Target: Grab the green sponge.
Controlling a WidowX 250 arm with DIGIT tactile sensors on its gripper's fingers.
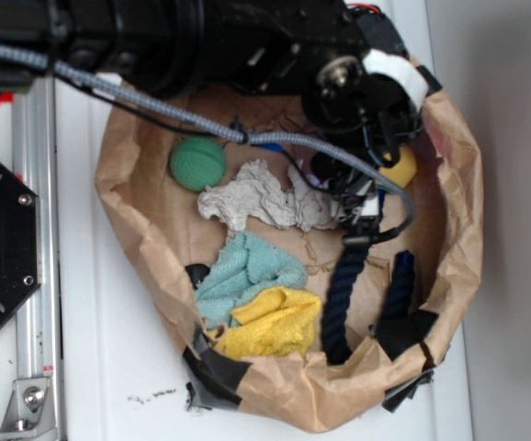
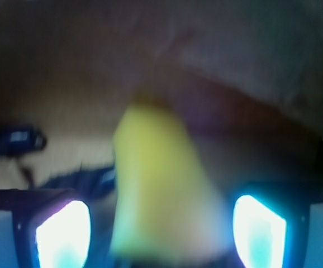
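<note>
Grasping: the green sponge is seen at the paper bag's far right wall, under the gripper.
Jaws: set apart, sponge between them, closure not yet judged complete.
Technique: squeezing should be centred, wall avoided.

Blurred yellow sponge between two glowing fingertips; brown paper behind

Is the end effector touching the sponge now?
Cannot tell. In the blurred wrist view the sponge sits between the fingers, but no contact shows. In the exterior view the end effector hides it.
</note>
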